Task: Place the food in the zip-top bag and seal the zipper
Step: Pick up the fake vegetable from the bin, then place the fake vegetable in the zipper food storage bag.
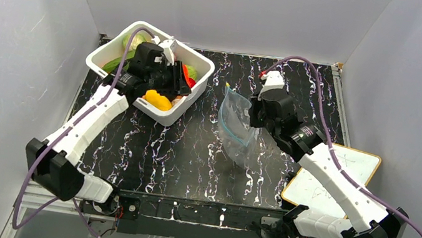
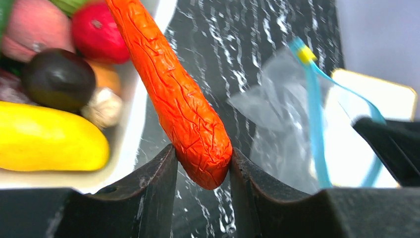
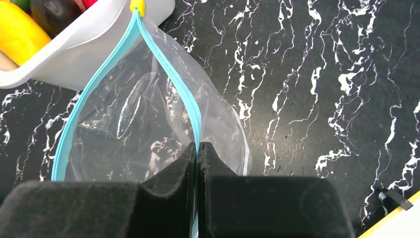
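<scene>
My left gripper (image 2: pixel 202 161) is shut on an orange carrot (image 2: pixel 173 89), held above the right edge of the white tub (image 1: pixel 194 88). In the top view the left gripper (image 1: pixel 176 79) sits over the tub's right part. The tub holds more food: a yellow piece (image 2: pixel 44 139), a dark purple piece (image 2: pixel 58 78), a red piece (image 2: pixel 96 34), a pink piece (image 2: pixel 32 27). My right gripper (image 3: pixel 197 148) is shut on the light-blue zipper (image 3: pixel 185 96) of the clear zip-top bag (image 3: pixel 138 124), whose mouth gapes open. The bag (image 1: pixel 236 126) hangs over mid-table.
A white board with a yellow rim (image 1: pixel 332 178) lies at the right of the table under the right arm. Grey walls close in the left, back and right sides. The black marbled tabletop (image 1: pixel 190 154) shows between tub and bag.
</scene>
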Tool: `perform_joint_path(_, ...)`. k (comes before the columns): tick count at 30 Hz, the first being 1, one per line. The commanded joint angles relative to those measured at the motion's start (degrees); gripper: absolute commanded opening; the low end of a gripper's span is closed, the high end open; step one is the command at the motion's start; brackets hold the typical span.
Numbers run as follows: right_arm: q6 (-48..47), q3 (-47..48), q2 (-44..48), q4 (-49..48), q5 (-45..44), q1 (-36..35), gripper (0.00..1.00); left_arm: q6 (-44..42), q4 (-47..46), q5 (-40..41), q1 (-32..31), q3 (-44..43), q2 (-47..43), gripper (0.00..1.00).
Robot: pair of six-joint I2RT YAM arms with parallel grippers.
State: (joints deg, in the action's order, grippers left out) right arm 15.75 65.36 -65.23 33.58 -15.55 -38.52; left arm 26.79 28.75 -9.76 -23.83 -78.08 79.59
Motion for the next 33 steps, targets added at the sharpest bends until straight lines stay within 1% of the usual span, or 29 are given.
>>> perform_joint_path(1,-6.1,2.72,0.52,-8.38,-1.56,-0.08,0.0,-1.17,4.23,-14.62,0.1,1.22,-5.81,0.18)
perform_joint_path(2,-7.33,2.13,0.68,-9.93,-0.96,-0.12,0.0,-1.05,4.5,-16.68,0.1,1.46,-6.64,0.18)
perform_joint_path(3,-9.9,0.77,1.17,-13.28,-0.46,-0.08,0.0,-0.62,4.4,-21.33,0.1,2.26,-8.35,0.18)
perform_joint_path(4,-11.55,-0.32,1.52,-15.92,-0.97,-0.13,0.0,-0.07,3.7,-23.68,0.1,2.89,-9.32,0.18)
perform_joint_path(6,-17.01,-3.96,1.88,-24.15,-2.45,-0.11,0.0,2.73,1.65,-32.01,0.1,4.58,-12.08,0.18)
perform_joint_path(7,-18.95,-3.94,1.18,-25.89,-2.51,-0.06,0.0,3.78,0.87,-35.49,0.06,4.94,-13.31,0.18)
perform_joint_path(8,-20.16,-3.23,-0.23,-26.64,-2.51,-0.14,0.0,5.39,-1.38,-37.99,0.05,6.2,-14.49,0.18)
perform_joint_path(10,-22.13,-2.24,-3.16,-28.45,-0.33,-0.11,0.0,9.67,-9.06,-44.67,0.0,11.14,-16.95,0.19)
perform_joint_path(11,-22.27,-2.11,-3.68,-29.1,0.91,-0.13,0.0,10.64,-10.59,-45.58,0.02,12.36,-17.28,0.19)
perform_joint_path(16,-22.86,-2.95,-5.09,-31.89,5.17,-0.32,0.0,13.76,-14.76,-48.53,0.02,15.75,-16.98,0.19)
perform_joint_path(20,-23.89,-5.57,-4.7,-35.03,8.25,-0.64,0.0,17.31,-19.36,-47.98,0.01,16.98,-16.19,0.18)
perform_joint_path(22,-22.87,-6.23,-4.3,-36.0,8.57,-0.92,0.0,20.0,-22.35,-46.99,0.04,18.5,-15.21,0.18)
perform_joint_path(25,-21.19,-6.56,-3.76,-37.08,9.2,-1.48,0.0,22.81,-24.65,-47.81,0.02,19.77,-12.37,0.16)
perform_joint_path(26,-20.75,-6.62,-3.63,-37.36,9.47,-1.69,0.0,22.78,-24.43,-47.77,0.02,19.75,-11.38,0.15)
perform_joint_path(29,-18.54,-6.81,-3.73,-37.43,10.33,-2.12,0.0,19.14,-19.2,-45.14,-0.07,18.62,-9.52,0.14)
perform_joint_path(33,-14.08,-7.23,-3.2,-36.98,12.5,-2.83,0.0,18.49,-17.84,-42.69,-0.07,18.7,-8.53,0.15)
